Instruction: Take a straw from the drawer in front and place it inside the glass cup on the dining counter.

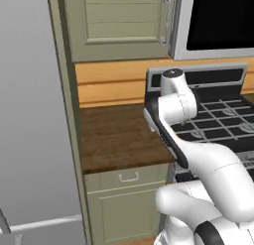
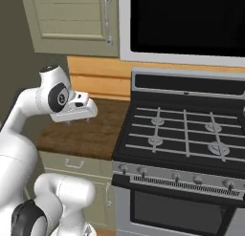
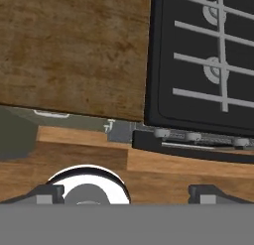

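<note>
So the arm is folded up high, elbow bent, with the hand hanging over the floor in front of the dark wood counter (image 1: pixel 116 137) right beside the stove (image 2: pixel 186 134). The hand points straight down at the floor, well above it, not touching anything. In the hand view the pincer (image 3: pixel 124 192) sits spread wide, one dark tip on each side of the frame bottom, nothing between them.

The drawer (image 1: pixel 130 177) is directly below the counter's front edge, shut, its little bow handle (image 1: pixel 128 177) showing. In the right base view the drawer (image 2: pixel 76 163) is partly blocked by the robot's own white arm. From the hand view you just catch a sliver of the drawer front (image 3: pixel 52 113) under the counter lip, seen nearly edge-on so it's hard to read.

The stove is cut off at the right of the left base view. Above the counter there's a yellow plank backsplash (image 1: pixel 111 83) and a sage cabinet door (image 1: pixel 119 23), cropped at the top.
</note>
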Tool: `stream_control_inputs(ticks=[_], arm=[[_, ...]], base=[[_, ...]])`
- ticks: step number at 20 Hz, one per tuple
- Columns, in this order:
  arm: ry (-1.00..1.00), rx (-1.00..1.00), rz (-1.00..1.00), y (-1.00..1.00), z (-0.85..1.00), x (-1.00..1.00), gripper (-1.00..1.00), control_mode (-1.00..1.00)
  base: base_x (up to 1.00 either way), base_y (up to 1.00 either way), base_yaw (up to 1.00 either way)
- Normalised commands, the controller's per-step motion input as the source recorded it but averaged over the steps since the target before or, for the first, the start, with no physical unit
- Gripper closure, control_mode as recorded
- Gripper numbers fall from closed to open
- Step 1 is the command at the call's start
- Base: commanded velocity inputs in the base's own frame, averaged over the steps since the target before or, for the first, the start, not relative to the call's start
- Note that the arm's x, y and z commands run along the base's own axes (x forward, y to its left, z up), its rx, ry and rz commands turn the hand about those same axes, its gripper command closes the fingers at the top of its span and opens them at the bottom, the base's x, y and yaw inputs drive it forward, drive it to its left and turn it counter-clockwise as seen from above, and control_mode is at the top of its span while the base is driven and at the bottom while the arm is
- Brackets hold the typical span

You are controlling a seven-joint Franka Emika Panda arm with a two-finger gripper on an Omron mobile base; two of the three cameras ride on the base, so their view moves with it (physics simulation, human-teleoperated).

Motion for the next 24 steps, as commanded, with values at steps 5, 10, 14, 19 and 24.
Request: stream_control_inputs(ticks=[5, 10, 14, 19, 24], arm=[[0.0, 0.0, 0.0, 0.0, 0.0, 0.0, -1.0, 1.0], [0.0, 0.01, 0.0, 0.12, -0.14, 0.0, -1.0, -1.0], [0.0, -0.06, 0.19, 0.96, -0.51, -0.17, -1.0, -1.0], [0.0, -0.28, 0.45, 1.0, -0.91, -0.21, -1.0, -1.0], [0.0, -0.34, 0.44, 1.0, -1.0, -0.1, -1.0, -1.0]], base=[[0.0, -0.79, 0.0], [0.0, -0.23, 0.0], [0.0, 0.0, 0.0], [0.0, 0.0, 0.0], [0.0, 0.0, 0.0]])
